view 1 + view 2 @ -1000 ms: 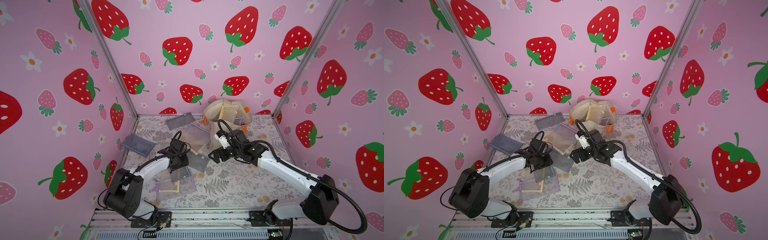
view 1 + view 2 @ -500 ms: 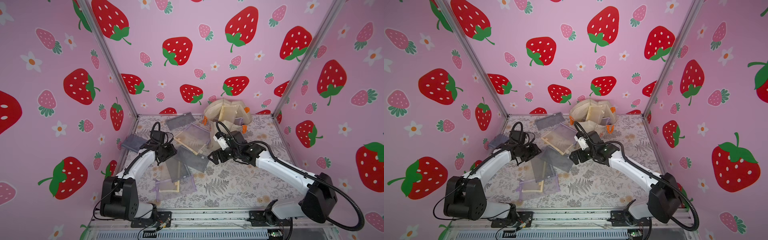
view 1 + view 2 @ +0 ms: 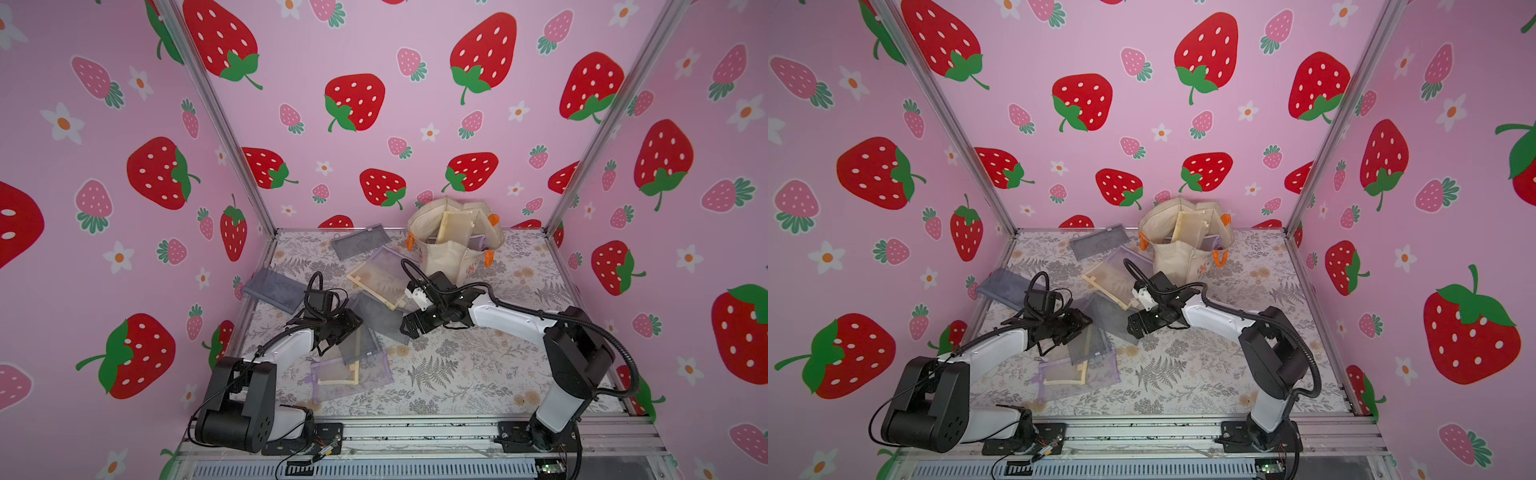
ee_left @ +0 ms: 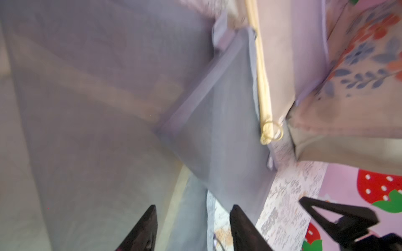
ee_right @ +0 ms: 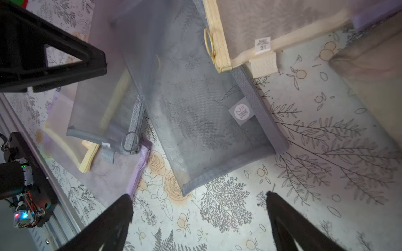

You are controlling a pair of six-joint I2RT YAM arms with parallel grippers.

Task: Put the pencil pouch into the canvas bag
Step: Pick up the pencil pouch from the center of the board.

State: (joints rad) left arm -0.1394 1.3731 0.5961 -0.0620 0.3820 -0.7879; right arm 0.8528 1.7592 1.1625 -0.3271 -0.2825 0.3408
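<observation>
On the worktop [image 3: 457, 374], the right claw [image 5: 199, 195] is held spread above a grey pencil pouch [image 5: 195, 108], seemingly for grasping; the left claw [image 4: 193, 207] is parted, empty.

Pink strawberry-print walls [image 3: 415, 137] enclose a fern-patterned table cover [image 3: 457, 374].

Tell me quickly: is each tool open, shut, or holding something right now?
Left tool: open, gripping nothing.
Right tool: wide open, empty.
</observation>
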